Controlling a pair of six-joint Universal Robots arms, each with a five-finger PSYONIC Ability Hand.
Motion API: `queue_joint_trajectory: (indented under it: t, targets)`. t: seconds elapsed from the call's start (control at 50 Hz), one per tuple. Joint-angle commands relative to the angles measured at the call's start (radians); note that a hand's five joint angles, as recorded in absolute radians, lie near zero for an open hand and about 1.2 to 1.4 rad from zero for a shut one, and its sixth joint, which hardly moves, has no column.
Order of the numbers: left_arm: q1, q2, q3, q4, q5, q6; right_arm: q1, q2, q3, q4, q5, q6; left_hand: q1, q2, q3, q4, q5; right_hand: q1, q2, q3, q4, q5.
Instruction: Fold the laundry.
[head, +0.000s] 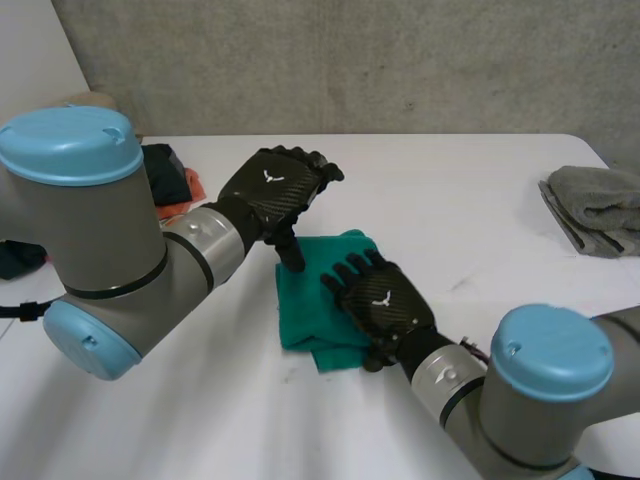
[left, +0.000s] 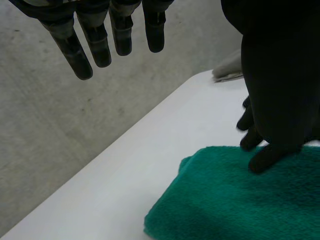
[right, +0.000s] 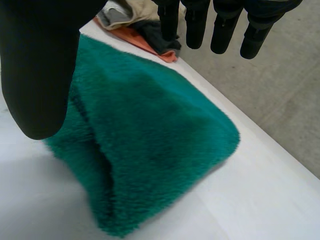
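On the near half of the green towel (head: 303, 305) lay my right hand (head: 385, 300), palm down. Its fingers were straight and a little spread, and it had hold of nothing. I could not tell how firmly it pressed. The towel itself sat folded in layers near the middle of the white table (head: 450, 200). In the right wrist view a stacked edge of it showed beneath my palm.

Over the towel's far corner, on my left arm's side, hung my left hand (head: 272, 190). Its fingers were also straight and apart, and it held nothing. Its thumb pointed down at the cloth, well above it.

I judged the towel thick, plush and light. It was limp enough to sag wherever it went unsupported, and it was in no way fragile. The pile should give my fingers good purchase, but the layers could slip over one another and the bundle could slide on the smooth table. I thought it best to pinch through all the layers at a corner of the stacked edge while the other hand pinned the middle.

Beyond the towel, on my left arm's side, lay a pile of clothes (head: 170, 180). Well apart from the towel on the other side, a folded grey cloth (head: 600, 205) sat by the table's edge.
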Motion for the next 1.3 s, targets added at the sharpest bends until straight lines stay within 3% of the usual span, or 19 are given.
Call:
queue_joint_trajectory:
  t: [0.02,0.18,0.26,0.34,0.48,0.56,0.66,0.78,0.92,1.04,1.14,1.24,1.3]
  targets:
    - [-0.008,-0.008,-0.015,-0.001,0.01,-0.006,0.008,0.091,-0.054,-0.03,0.009,-0.071,-0.019,-0.005,-0.018,-0.006,-0.006,-0.052,-0.031,-0.036,-0.036,-0.043]
    - [-0.011,-0.008,-0.038,0.002,0.013,-0.006,0.008,0.15,-0.11,-0.034,0.015,-0.116,-0.022,-0.008,-0.021,-0.009,-0.009,0.071,0.093,0.088,0.088,0.08]
    - [-0.011,-0.011,-0.041,0.002,0.013,-0.006,0.008,0.172,-0.124,-0.034,0.012,-0.116,-0.022,-0.008,-0.021,-0.009,-0.009,0.332,0.353,0.348,0.348,0.341]
    - [-0.01,-0.011,-0.041,0.002,0.012,-0.006,0.008,0.172,-0.13,-0.034,0.009,-0.114,-0.022,-0.008,-0.021,-0.009,-0.009,0.438,0.46,0.455,0.454,0.447]
    - [-0.01,-0.011,-0.043,0.002,0.012,-0.008,0.008,0.178,-0.162,-0.033,0.007,-0.105,-0.019,-0.005,-0.018,-0.006,-0.006,0.447,0.469,0.464,0.464,0.456]
    - [-0.01,-0.011,-0.043,0.002,0.012,-0.008,0.008,0.197,-0.191,-0.031,0.007,-0.102,-0.019,-0.005,-0.018,-0.006,-0.006,0.649,0.671,0.666,0.666,0.658]
    - [-0.008,-0.01,-0.043,0.002,0.01,-0.008,0.006,0.215,-0.237,-0.022,0.013,-0.096,-0.019,-0.005,-0.018,-0.006,-0.006,1.161,1.183,1.178,1.178,1.17]
    - [-0.001,-0.005,-0.041,0.002,0.01,-0.008,-0.013,0.201,-0.262,-0.02,0.018,-0.099,-0.019,-0.005,-0.018,-0.006,-0.006,1.162,1.184,1.179,1.179,1.171]
    - [0.005,-0.002,-0.038,0.002,0.012,-0.006,-0.185,0.155,-0.301,0.016,-0.042,-0.114,-0.019,-0.005,-0.018,-0.006,-0.006,1.162,1.184,1.179,1.179,1.171]
    - [0.005,-0.004,-0.024,0.004,0.012,-0.008,-0.335,0.149,-0.415,0.0,-0.242,-0.107,-0.019,-0.005,-0.018,-0.006,-0.006,1.162,1.184,1.179,1.179,1.171]
    - [-0.001,-0.004,-0.012,0.013,0.012,-0.009,-0.42,0.155,-0.553,-0.082,-0.32,-0.076,-0.019,-0.005,-0.018,-0.006,-0.006,1.162,1.184,1.179,1.179,1.171]
    - [-0.005,-0.004,-0.007,0.024,0.012,-0.008,-0.538,0.178,-0.703,-0.194,-0.32,0.101,-0.019,-0.005,-0.018,-0.006,-0.006,1.162,1.184,1.179,1.179,1.171]
    - [-0.004,-0.004,-0.001,0.025,0.012,-0.008,-0.654,0.239,-0.836,-0.25,-0.327,0.282,-0.019,-0.005,-0.018,-0.006,-0.006,1.162,1.184,1.179,1.179,1.171]
